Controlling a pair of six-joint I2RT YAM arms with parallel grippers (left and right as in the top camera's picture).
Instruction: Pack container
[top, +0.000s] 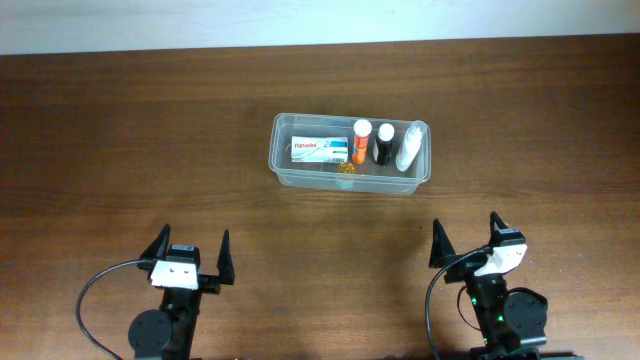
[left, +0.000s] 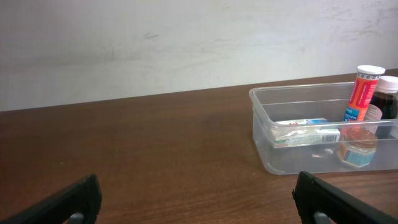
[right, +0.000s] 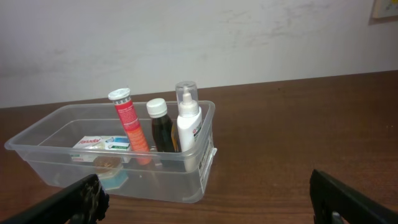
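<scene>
The clear container (top: 283, 152) sits mid-table, a little right of centre. Inside it lie a white box (top: 320, 150) and a small amber jar (top: 346, 173), with an orange tube (top: 361, 141), a dark bottle (top: 384, 144) and a white spray bottle (top: 409, 146) standing upright. My left gripper (top: 194, 240) is open near the front edge, well left of and short of the container (left: 261, 134). My right gripper (top: 465, 228) is open too, just in front of the container's (right: 37, 146) right end. Neither gripper holds anything.
Brown wooden table (top: 120, 150) all round the container. A pale wall (left: 186, 43) rises behind the table's far edge. Black cables (top: 95, 290) loop beside each arm's base at the front.
</scene>
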